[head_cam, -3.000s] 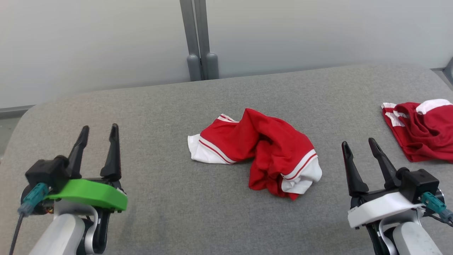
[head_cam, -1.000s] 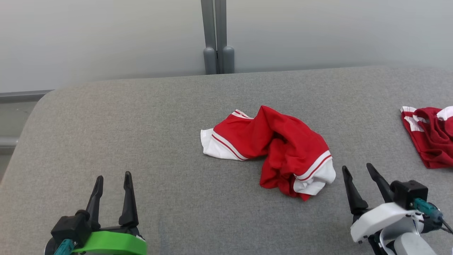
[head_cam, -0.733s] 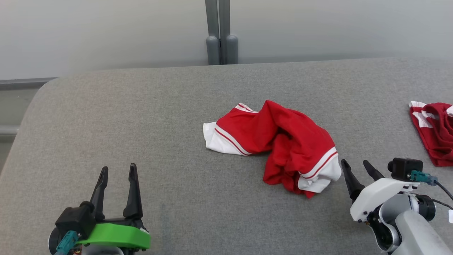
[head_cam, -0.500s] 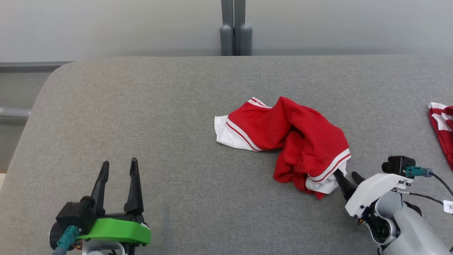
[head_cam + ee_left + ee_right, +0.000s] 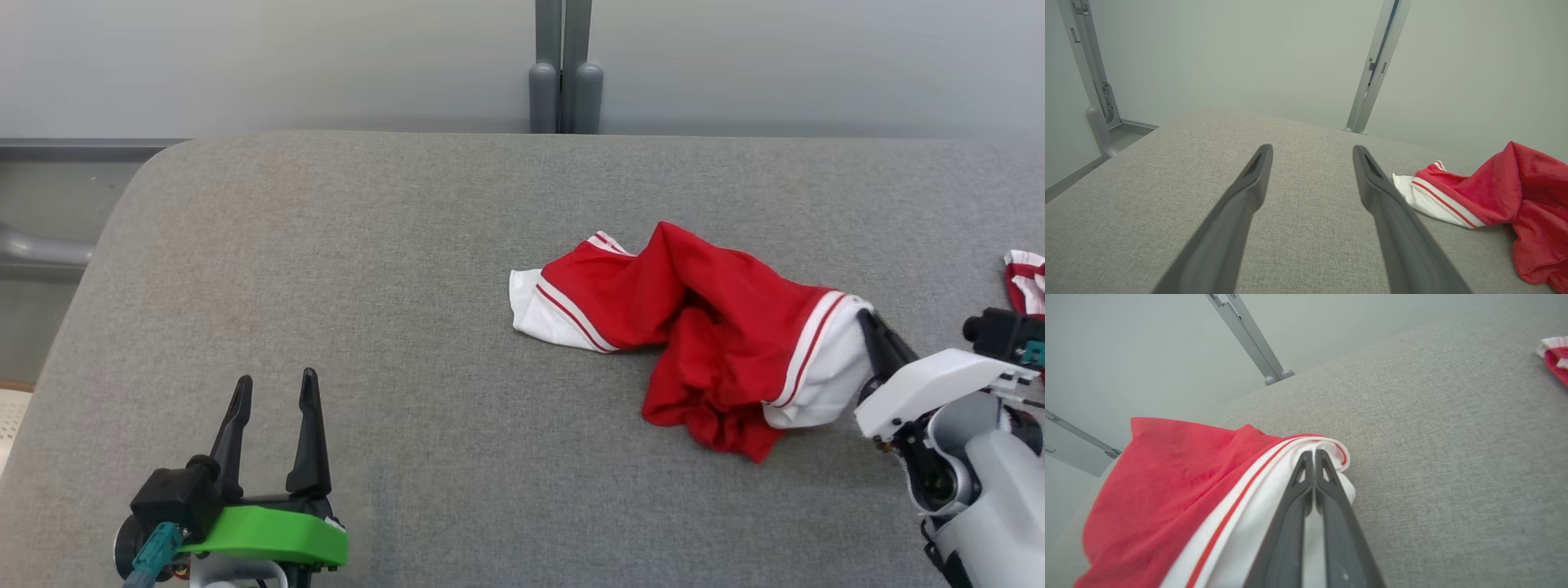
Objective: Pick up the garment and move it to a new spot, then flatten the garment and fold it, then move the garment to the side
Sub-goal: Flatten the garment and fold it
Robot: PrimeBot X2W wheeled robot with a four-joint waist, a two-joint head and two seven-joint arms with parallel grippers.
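Garment [image 5: 702, 327]: red shorts with white banding, crumpled, lying right of centre on the grey padded table [image 5: 326, 269]. My right gripper [image 5: 872, 331] is clenched on the white hem at its right end. That corner looks drawn up, while the rest lies slack.

Step in hand, as I judge it: the pick-up. Next I need to draw the cloth rightward along the table, then let go of the hem.

Left gripper [image 5: 273, 390]: jaws spread, idle, well apart at front left.

A second red-and-white garment [image 5: 1024, 282] lies at the right edge, so I should stop the pull short of it.
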